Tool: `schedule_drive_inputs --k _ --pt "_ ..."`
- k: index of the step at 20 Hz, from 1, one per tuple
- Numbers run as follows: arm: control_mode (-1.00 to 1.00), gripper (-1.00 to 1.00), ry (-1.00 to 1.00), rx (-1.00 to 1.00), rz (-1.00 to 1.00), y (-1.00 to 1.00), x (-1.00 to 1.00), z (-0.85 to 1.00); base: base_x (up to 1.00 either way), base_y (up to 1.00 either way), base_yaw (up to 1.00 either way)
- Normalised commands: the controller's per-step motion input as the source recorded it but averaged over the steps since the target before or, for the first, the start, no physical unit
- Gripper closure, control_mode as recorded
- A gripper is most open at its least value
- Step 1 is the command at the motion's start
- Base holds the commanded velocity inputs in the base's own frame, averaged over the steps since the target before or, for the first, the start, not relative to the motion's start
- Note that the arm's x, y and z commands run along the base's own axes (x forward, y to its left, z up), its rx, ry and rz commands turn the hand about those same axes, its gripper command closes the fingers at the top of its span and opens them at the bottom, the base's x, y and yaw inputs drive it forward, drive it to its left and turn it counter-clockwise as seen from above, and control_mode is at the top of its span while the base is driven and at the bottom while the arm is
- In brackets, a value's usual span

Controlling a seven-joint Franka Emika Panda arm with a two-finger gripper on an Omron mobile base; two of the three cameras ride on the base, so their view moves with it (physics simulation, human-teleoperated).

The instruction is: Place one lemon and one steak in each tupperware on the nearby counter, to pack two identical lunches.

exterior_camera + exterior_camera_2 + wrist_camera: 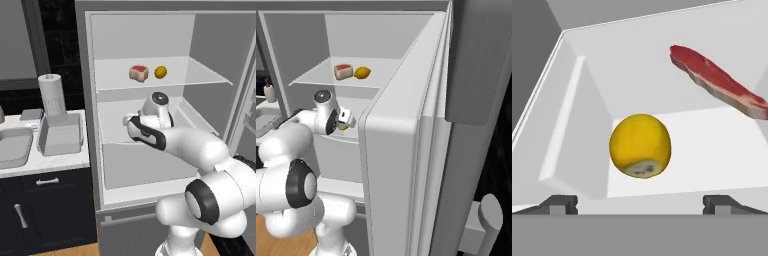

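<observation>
Hand view: spread gripper (640, 202) before lemon (640, 146), steak strip (719, 81) lengthwise upper-left to lower-right.

The lemon (640, 145) was yellow-orange with a pale speckled patch at its end. The flat steak strip (719, 81) was dark red with a beige edge. The steak chunk (139, 73) had beige sides and a pink-red top. The fridge shelves (200, 75) were white; the surface (55, 161) was white marble.
</observation>
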Motion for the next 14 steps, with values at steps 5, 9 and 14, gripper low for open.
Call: schedule_drive_inputs --k 5,9,14 --pt "-1.00 -1.00 0.00 0.00 0.00 0.01 0.36 -0.23 0.00 0.00 0.00" --pt "-1.00 -1.00 0.00 0.00 0.00 0.08 0.47 -0.16 0.00 0.00 0.00" --pt "-1.00 -1.00 0.05 -0.01 0.00 0.12 0.46 -0.16 0.00 0.00 0.00"
